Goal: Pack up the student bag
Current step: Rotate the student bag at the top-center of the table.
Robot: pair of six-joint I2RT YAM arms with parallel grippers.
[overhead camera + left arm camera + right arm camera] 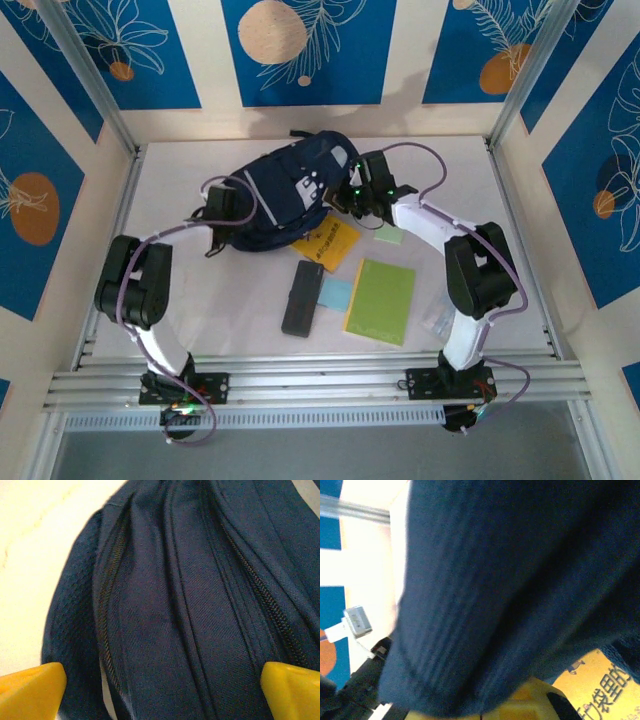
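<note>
Soft navy bag (285,190) is slumping on the counter (240,335) — light, limp cloth, probably best taken by a seam or the zip (107,605) edge. Left fingers (30,690) are standing wide apart, empty, bag cloth lying between them. Right fingers (517,702) are pinched shut, apparently on a fold — the grip itself is hiding under blurred cloth.

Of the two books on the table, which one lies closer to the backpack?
The yellow book with black print, right at the near edge of the backpack; the green book lies well clear of it.
</note>
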